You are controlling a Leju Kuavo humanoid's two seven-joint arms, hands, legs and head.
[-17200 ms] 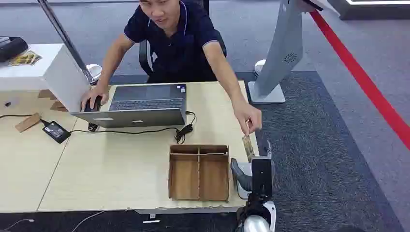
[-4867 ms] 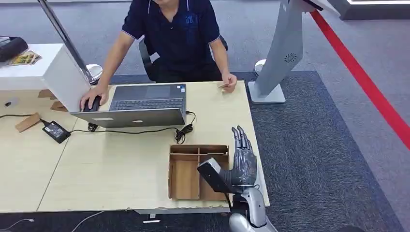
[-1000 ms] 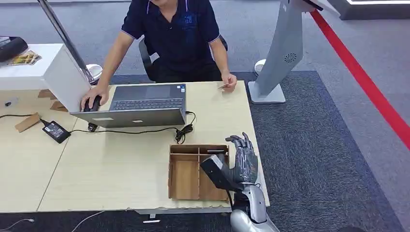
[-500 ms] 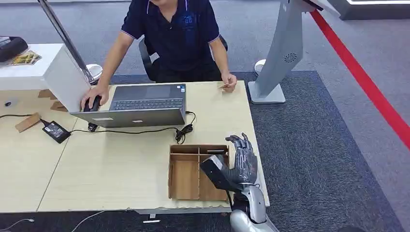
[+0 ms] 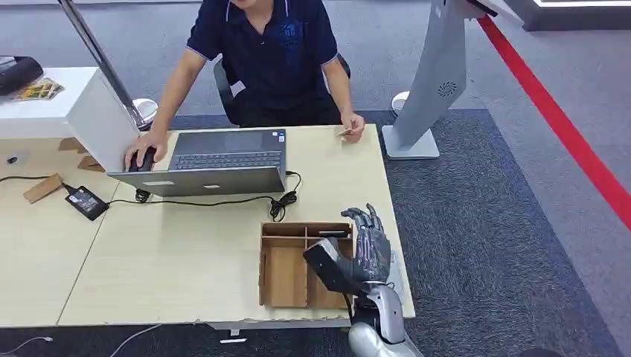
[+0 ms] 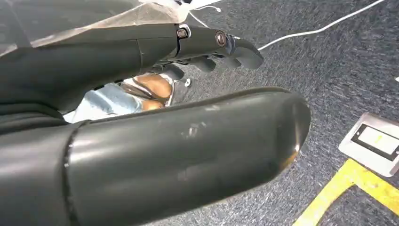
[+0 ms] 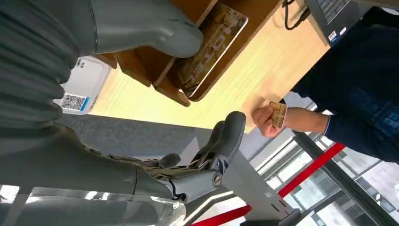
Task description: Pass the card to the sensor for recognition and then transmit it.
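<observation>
Table (image 5: 186, 245), tray (image 5: 266, 262) at its 5 o'clock corner. Right hand (image 5: 364, 253) hovers over the tray's 3 o'clock side, fingers spread, grasping nothing. Left hand (image 6: 164, 150) hangs over the floor, fingers loose, empty. Card (image 7: 211, 44) stands on edge in the tray's 1 o'clock compartment. We judge it light, thin, stiff and slick, so pinch a raised long edge between thumb and finger. Versus 17 s back: the person's hand (image 5: 351, 128) was passing a card at the hand, now it's back at the table's 1 o'clock; the hand has since drifted toward 9 o'clock
</observation>
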